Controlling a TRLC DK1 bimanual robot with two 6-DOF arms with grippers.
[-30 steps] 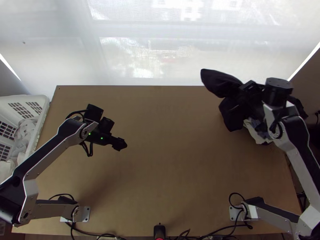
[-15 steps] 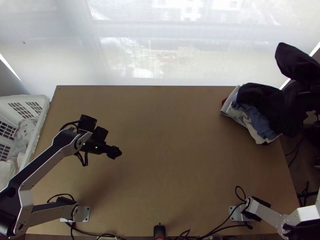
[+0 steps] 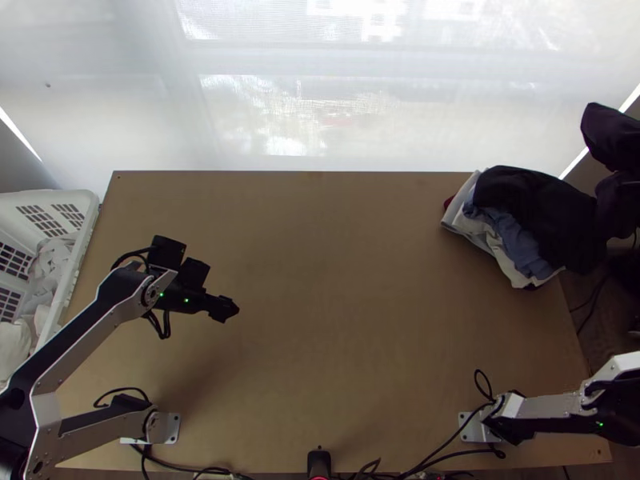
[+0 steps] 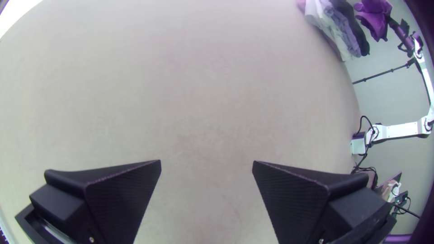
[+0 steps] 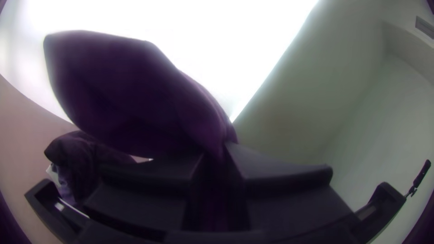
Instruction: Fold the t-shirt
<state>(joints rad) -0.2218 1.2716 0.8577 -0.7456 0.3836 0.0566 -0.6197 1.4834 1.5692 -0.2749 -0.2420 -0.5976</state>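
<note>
White glare from the window point(image 5: 217, 49)

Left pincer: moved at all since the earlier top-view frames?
Yes, slightly. In the top view, the left pincer has shifted down the picture and a little left, ending nearer its own arm's base plate.
</note>
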